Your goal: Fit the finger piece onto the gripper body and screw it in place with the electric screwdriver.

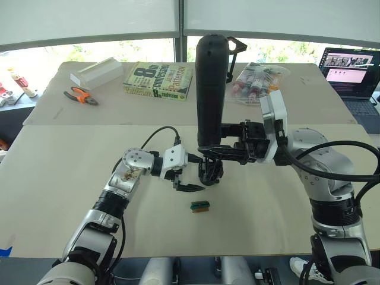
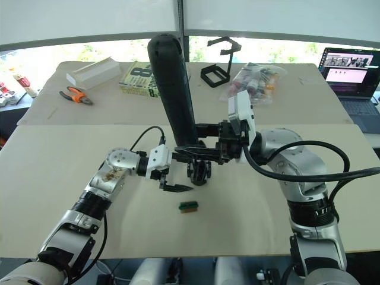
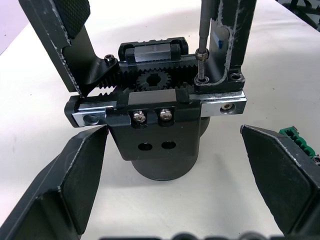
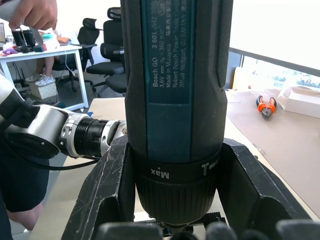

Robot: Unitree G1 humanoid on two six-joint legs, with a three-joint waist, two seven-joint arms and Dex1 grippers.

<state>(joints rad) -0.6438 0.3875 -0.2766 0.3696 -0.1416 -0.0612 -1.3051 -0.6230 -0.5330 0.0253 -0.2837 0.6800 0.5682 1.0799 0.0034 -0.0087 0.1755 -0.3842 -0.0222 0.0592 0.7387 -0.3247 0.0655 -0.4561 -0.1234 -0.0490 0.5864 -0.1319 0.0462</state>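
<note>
The electric screwdriver [image 1: 211, 89] stands nearly upright over the middle of the table [image 1: 53, 178], long axis vertical, rounded butt end up and thin metal bit pointing straight down. The right gripper [image 1: 222, 151] is clenched around its lower collar; in the right wrist view both black fingers [image 4: 107, 190] press against the barrel on either side, just above the chuck.

Directly under the tool sits the gripper body [image 3: 160, 125], resting on its stubby cylindrical base on the table, toothed racks and small gear facing up. In the left wrist view the bit comes down onto a screw [image 3: 201, 56] at one end of the body's silvery rail, where the finger piece [image 3: 232, 35] stands upright on its mount, rising out of the picture. A second black finger rises from the other end of the rail, tilted a little outward.

The left gripper [image 1: 189, 174] reaches in from the robot's left, its fingers spread apart and holding nothing, one on each side of the body's base, not touching it, tips pointing nearly level across the table.

A small green-and-brown block [image 1: 200, 205] lies just in front of the body. On the far table are a book [image 1: 159, 81], orange-handled pliers [image 1: 80, 95], a white box [image 1: 96, 71], a bag of small bottles [image 1: 255, 80], a black wire-frame stand [image 2: 218, 65] and a laptop [image 1: 350, 74].
</note>
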